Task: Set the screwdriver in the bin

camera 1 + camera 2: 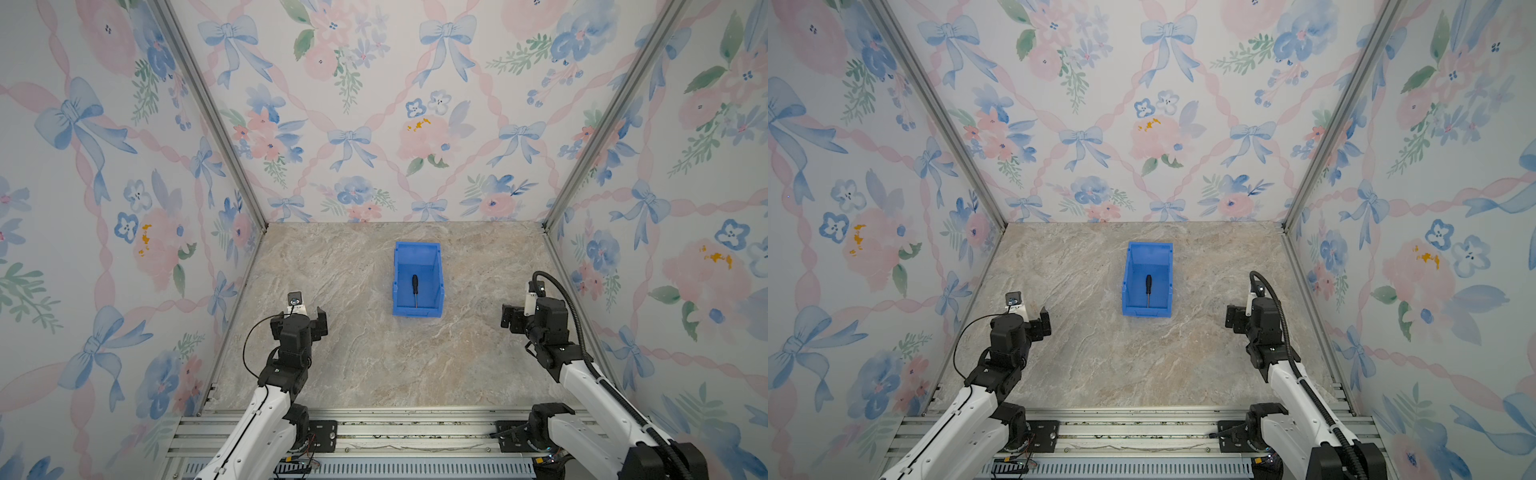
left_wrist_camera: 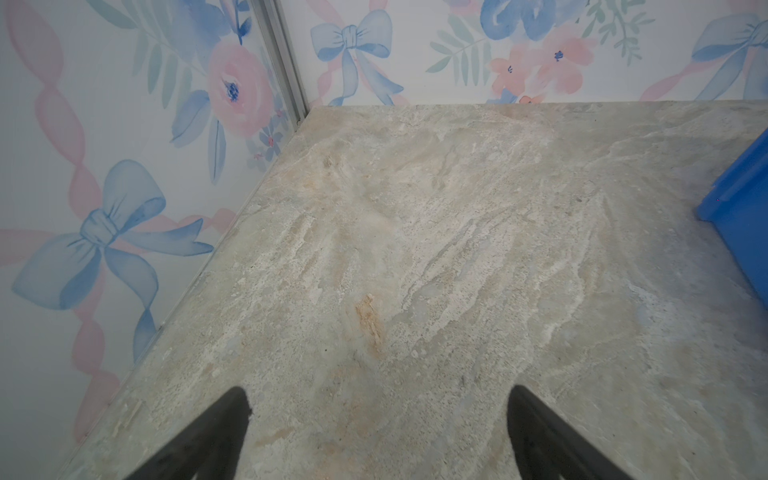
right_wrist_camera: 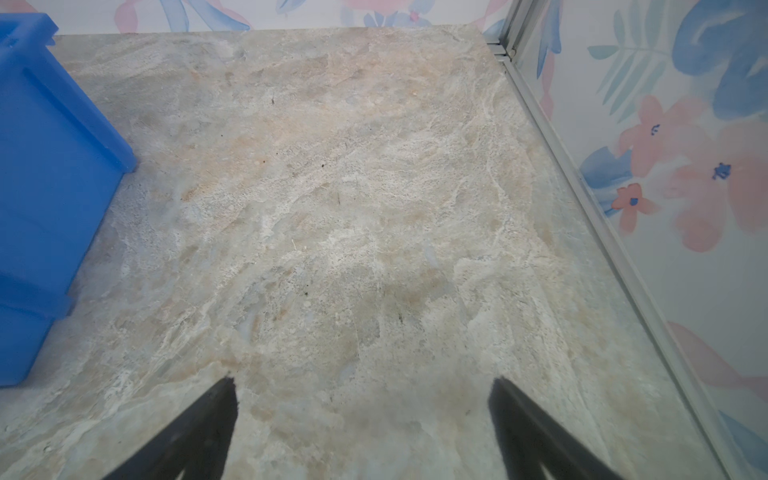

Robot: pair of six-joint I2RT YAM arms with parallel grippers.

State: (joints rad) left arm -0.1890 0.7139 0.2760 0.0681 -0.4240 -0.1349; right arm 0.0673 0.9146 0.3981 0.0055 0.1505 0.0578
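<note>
- Between the two claws, and a little farther out than either, the bin point(image 1: 397, 270) stands on the desk point(image 1: 374, 365), well apart from both.
- Inside it the screwdriver point(image 1: 414, 289) lies flat on the floor, its handle toward the far wall and its tip toward the low lip that faces the claws.
- The left claw point(image 2: 376, 401) is spread wide and empty over bare desk, with the bin off to its right.
- The right claw point(image 3: 362, 384) is likewise spread and empty, with the bin off to its left.
- The task looks done, so only parking is left.
- To park well, each claw should keep to its own side and not cross the middle, so no finger nudges the lip or shifts the bin.
</note>
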